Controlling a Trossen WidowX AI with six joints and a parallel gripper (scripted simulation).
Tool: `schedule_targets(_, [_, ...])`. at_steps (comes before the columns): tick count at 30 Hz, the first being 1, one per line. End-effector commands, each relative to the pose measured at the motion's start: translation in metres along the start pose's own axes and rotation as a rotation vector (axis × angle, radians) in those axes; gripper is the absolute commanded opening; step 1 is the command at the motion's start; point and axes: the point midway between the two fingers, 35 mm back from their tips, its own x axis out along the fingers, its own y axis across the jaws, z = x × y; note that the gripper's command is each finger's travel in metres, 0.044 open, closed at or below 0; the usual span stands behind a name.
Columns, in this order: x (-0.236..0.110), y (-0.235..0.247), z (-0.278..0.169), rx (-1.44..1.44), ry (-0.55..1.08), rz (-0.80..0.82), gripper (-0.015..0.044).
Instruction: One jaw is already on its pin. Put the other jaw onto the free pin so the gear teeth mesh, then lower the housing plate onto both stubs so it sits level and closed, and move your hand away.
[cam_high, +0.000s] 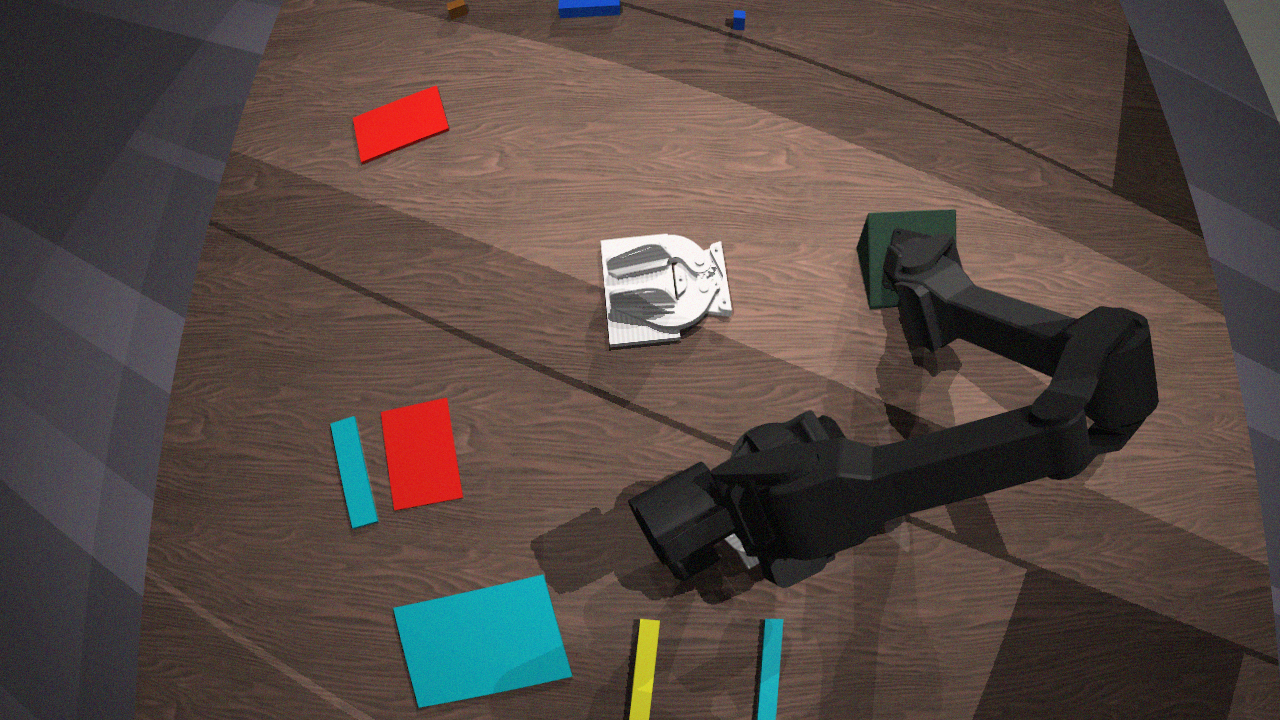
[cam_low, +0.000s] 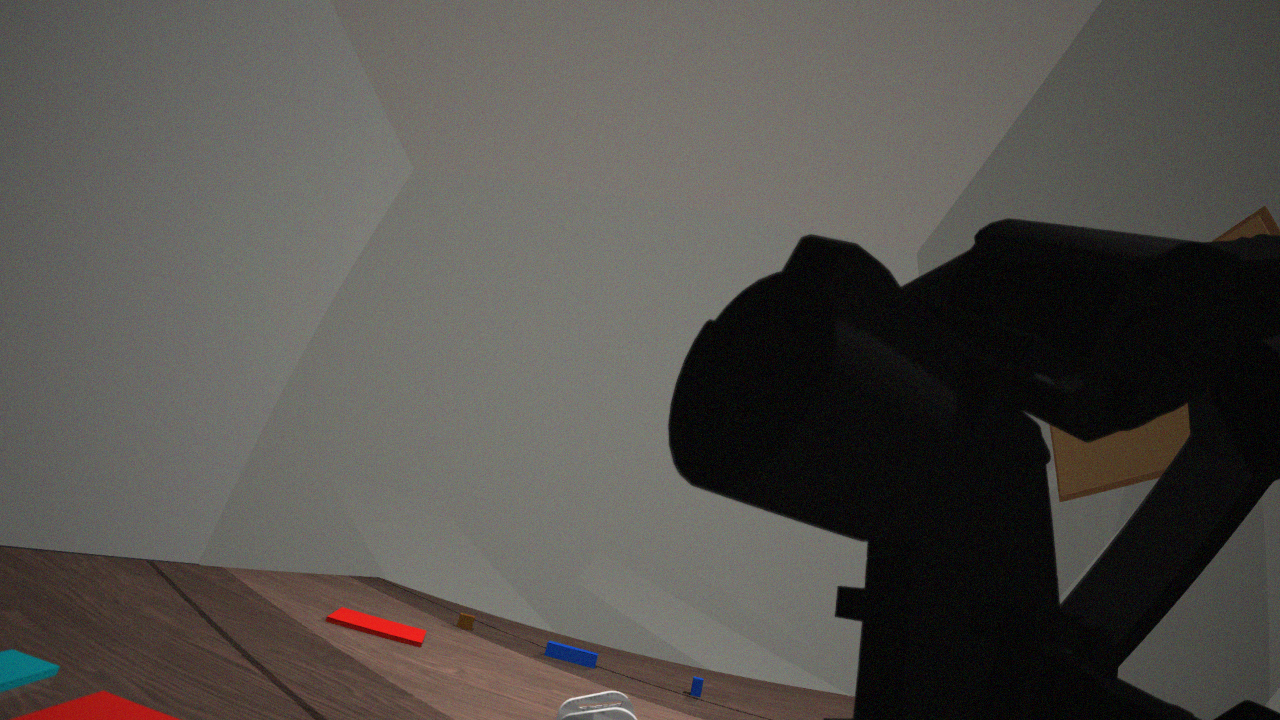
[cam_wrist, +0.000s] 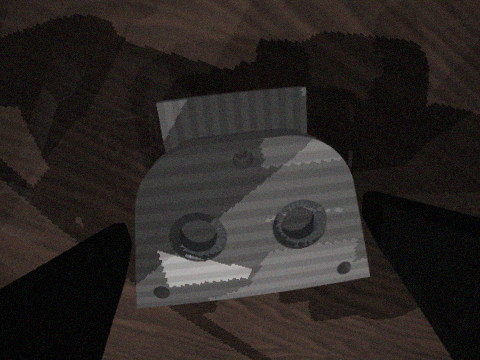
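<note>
The white assembly base (cam_high: 646, 339) lies flat at the centre of the top view. Two grey-shaded jaws (cam_high: 639, 260) (cam_high: 640, 301) lie on it side by side, their round gear ends beside each other at the right; whether the teeth mesh is too small to tell. The white housing plate (cam_wrist: 245, 192) lies apart from the base, with two ringed round recesses and a ribbed piece at its far edge. In the top view only a sliver of the plate (cam_high: 742, 549) shows under the arm. My gripper (cam_wrist: 247, 219) is open and empty, its fingertips on either side of the plate, above the table.
A green block (cam_high: 881, 259) is at the arm's base. Red plates (cam_high: 401, 125) (cam_high: 422, 454) and a teal strip (cam_high: 354, 471) lie left. A teal plate (cam_high: 483, 640), yellow strip (cam_high: 644, 667) and teal strip (cam_high: 770, 667) lie near the front. Blue pieces (cam_high: 588, 8) (cam_high: 738, 19) lie far back.
</note>
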Motion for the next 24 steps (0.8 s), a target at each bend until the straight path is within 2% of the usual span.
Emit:
schedule_targets(1, [0.0011, 0.0007, -0.0008, 0.005, 0.004, 0.003, 0.0440])
schedule_targets(19, [0.0017, 0.0007, -0.0008, 0.005, 0.004, 0.003, 0.0440])
schedule_targets(24, [0.0010, 0.0005, -0.0001, 0.000, 0.000, 0.002, 0.0407])
